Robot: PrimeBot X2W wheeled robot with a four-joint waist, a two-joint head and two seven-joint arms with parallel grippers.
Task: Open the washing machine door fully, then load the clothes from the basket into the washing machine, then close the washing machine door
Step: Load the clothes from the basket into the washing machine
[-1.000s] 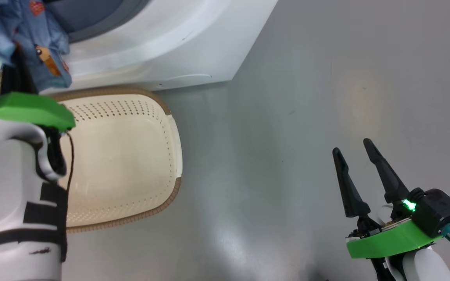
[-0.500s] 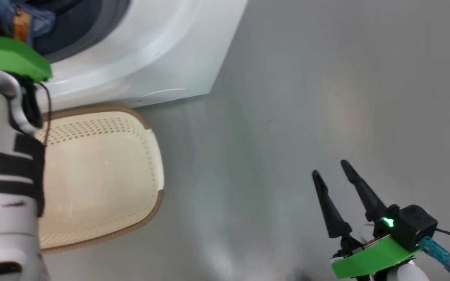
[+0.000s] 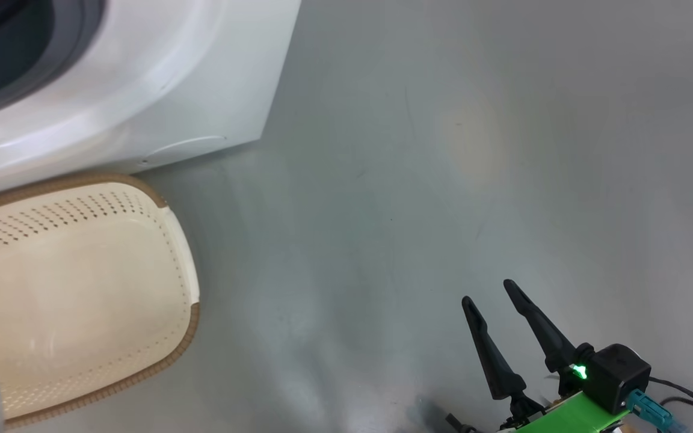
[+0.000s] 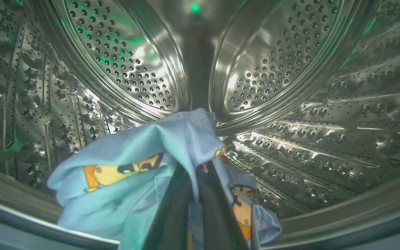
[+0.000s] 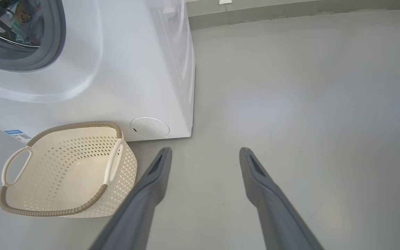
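Now clothes (image 4: 127,173) clamped in left gripper (image 4: 198,173), at 6 o'clock of drum (image 4: 290,69). Judged light, limp, snag-prone; bunched fold best pinched. Jaws of right gripper (image 3: 488,291) apart, nothing held. Bare basket (image 3: 187,337) seen at 8 o'clock, head view.

Surfaces and finishes: washing machine (image 5: 134,69) with a smooth, glossy white casing and a matt grey rubber gasket (image 5: 56,45); drum (image 4: 144,69) of bright, mirror-glossy perforated metal (its embossed ridges catch the light); clothes (image 4: 151,146) of soft, matt light-blue cloth with orange printed figures; basket (image 5: 123,173) of matt cream perforated plastic with a brown woven-look rim; floor (image 3: 443,180) smooth, grey, faintly sheened.
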